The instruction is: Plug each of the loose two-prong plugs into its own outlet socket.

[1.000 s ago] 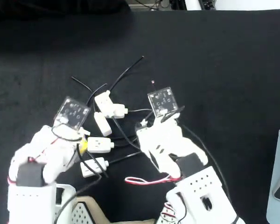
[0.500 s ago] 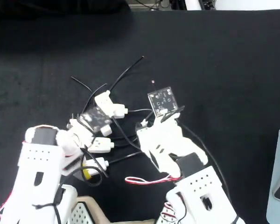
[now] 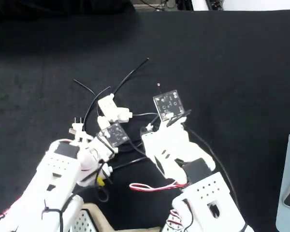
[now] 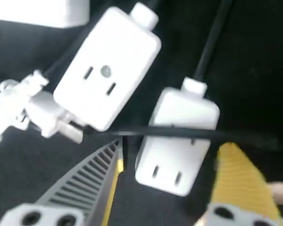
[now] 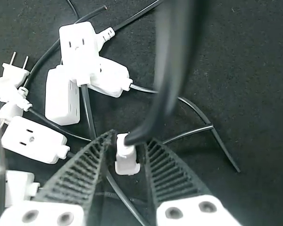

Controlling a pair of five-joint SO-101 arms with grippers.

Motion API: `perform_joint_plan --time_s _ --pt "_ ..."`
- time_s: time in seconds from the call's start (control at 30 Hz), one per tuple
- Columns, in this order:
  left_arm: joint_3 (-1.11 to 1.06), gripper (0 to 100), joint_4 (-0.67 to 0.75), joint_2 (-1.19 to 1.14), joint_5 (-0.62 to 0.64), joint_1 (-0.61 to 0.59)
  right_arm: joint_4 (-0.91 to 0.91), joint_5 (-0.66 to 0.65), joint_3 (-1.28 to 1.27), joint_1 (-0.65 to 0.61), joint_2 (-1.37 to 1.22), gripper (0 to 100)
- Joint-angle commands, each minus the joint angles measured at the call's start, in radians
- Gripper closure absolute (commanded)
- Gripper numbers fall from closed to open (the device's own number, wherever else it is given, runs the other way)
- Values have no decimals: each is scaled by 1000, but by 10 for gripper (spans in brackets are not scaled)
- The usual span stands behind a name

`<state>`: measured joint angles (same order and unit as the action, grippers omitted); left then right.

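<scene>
White plug (image 5: 126, 159) clamped in right jaws; left jaws apart above white outlet socket (image 4: 178, 112), black cable (image 4: 188, 133) crossing it

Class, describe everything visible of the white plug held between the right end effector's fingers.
The plug is small, white and plastic-looking; its prongs are hidden. The right end effector grips it, ribbed black fingers pressing both sides. A black cable leaves its end and rises toward the camera. Black tabletop lies beneath.

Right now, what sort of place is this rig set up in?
Probably a lab or test bench, not a home: a black-covered table, two white robot arms side by side at it, and a staged tangle of white outlet sockets and loose plugs on short cut cords.
</scene>
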<state>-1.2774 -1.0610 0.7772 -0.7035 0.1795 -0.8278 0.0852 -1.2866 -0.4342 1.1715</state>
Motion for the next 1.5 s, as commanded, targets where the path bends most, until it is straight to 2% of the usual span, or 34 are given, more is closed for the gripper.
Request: perform_joint_plan --time_s 0.0,0.13,0.27,0.37,0.57,0.67,0.83,0.9,1.1,1.23,1.47 --pt "-31 825 126 -2 17 22 18 11 22 15 1 987" --pt "-27 972 224 2 18 12 18 11 22 15 1 987" --pt "-22 972 308 -2 23 -31 17 11 22 15 1 987" --pt "1 971 358 -3 84 -97 15 11 22 15 1 987" --pt "33 967 359 -3 103 -165 15 11 22 15 1 987" --pt "19 949 301 2 97 -154 15 11 22 15 1 987" --pt "19 720 153 9 97 -119 15 11 27 15 1 987" --pt "21 675 132 9 95 -125 14 11 30 15 1 987" --pt "21 710 126 11 -14 -142 18 3 35 11 1 987" --pt "93 707 117 12 -14 -236 12 3 61 11 -5 987" --pt "211 707 -34 12 -48 -318 12 -17 84 -57 -7 986"
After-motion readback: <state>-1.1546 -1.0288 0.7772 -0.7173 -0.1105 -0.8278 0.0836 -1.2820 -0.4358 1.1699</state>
